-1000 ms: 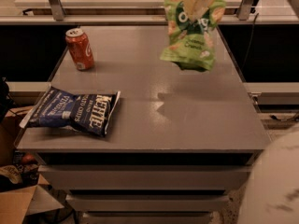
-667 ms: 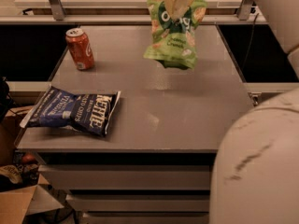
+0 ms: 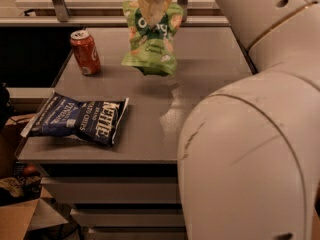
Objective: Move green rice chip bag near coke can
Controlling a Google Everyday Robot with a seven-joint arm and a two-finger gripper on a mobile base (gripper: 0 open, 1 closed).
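The green rice chip bag (image 3: pixel 150 41) hangs in the air above the far middle of the grey table (image 3: pixel 200 84), held by its top. My gripper (image 3: pixel 153 6) is at the top of the view, shut on the bag's upper edge. The coke can (image 3: pixel 85 52) stands upright on the table's far left, a short way left of the hanging bag. The bag's lower edge is above the table surface and does not touch it.
A dark blue Kettle chips bag (image 3: pixel 80 119) lies flat at the table's front left. My large white arm (image 3: pixel 250 149) fills the right side of the view and hides the table's right part. Cardboard boxes (image 3: pixel 20 209) sit on the floor at lower left.
My gripper has carried the green bag leftward, from the table's far right toward the coke can. My arm has swung in and now covers much of the right side.
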